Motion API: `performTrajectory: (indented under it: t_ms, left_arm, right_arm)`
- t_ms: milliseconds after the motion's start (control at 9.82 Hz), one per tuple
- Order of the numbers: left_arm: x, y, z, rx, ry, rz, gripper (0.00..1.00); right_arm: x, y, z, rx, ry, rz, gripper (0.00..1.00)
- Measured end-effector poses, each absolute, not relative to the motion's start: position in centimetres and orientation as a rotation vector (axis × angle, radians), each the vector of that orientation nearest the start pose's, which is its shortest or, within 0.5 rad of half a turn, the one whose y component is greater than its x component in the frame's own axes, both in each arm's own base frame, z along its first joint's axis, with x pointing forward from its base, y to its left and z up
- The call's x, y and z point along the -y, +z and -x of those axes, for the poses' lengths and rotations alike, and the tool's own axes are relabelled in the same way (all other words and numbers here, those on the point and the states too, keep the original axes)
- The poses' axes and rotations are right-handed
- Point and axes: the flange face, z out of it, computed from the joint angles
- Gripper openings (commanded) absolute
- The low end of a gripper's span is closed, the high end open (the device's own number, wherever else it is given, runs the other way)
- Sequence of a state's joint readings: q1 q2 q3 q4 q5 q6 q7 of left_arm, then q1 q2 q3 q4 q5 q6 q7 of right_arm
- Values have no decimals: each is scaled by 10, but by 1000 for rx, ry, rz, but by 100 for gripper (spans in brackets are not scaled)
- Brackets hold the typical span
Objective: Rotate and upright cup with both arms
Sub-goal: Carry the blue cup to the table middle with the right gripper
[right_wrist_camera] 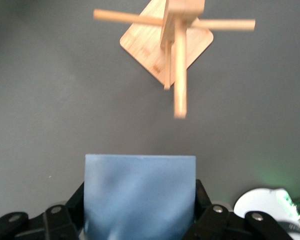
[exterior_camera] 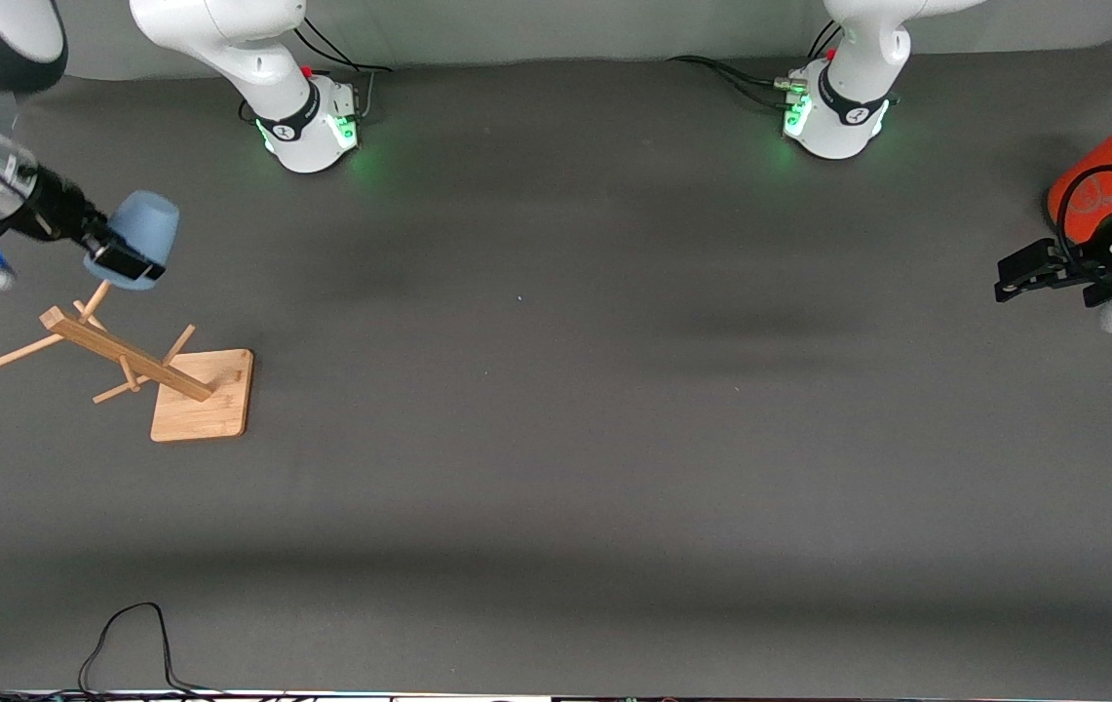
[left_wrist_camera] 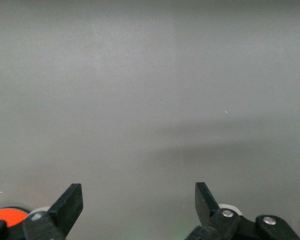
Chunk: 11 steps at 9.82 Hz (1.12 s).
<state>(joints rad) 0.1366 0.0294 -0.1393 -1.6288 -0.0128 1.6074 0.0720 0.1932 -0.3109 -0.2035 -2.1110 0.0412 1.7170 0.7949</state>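
The pale-blue cup (exterior_camera: 141, 234) hangs in the air above the top pegs of the wooden rack (exterior_camera: 127, 366), at the right arm's end of the table. My right gripper (exterior_camera: 122, 258) is shut on it near its rim, and the cup's closed base points up and away from the gripper. In the right wrist view the cup (right_wrist_camera: 140, 195) fills the space between the black fingers (right_wrist_camera: 202, 192), with the rack (right_wrist_camera: 175, 45) below. My left gripper (exterior_camera: 1018, 276) is open and empty above the table at the left arm's end; its fingertips (left_wrist_camera: 70, 200) stand wide apart.
The rack has a square wooden base (exterior_camera: 203, 398) and several pegs sticking out. A big orange-red cylinder with a grey lid (exterior_camera: 1101, 180) stands beside the left gripper. A black cable (exterior_camera: 127, 634) loops at the table edge nearest the front camera.
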Motion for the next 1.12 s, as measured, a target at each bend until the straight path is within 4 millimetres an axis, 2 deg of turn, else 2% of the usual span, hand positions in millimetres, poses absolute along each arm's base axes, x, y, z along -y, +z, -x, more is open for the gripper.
performTrajectory:
  t_ms: [204,407,611,814,916,1120]
  left_arm:
    - [2,584,-564,-117,79,3157,100]
    - [1,584,-564,-115,79,3157,100]
    - [1,584,-564,-113,78,3157,100]
    - [0,584,-564,-111,77,3157,100]
    - [-1,584,-564,-108,77,3158,100]
    - [-7,584,-564,-93,71,3158,100]
  right_arm:
    - [-56,555,-444,-1288,183,2802,59]
    - [-145,561,-429,-1397,179,2774,59]
    - [-244,553,-420,-1536,158,2745,58]
    - [-348,521,-427,-1706,106,2712,56]
    - [-404,491,-433,-1795,63,2695,55]
    - [-482,427,-433,-1913,-16,2646,54]
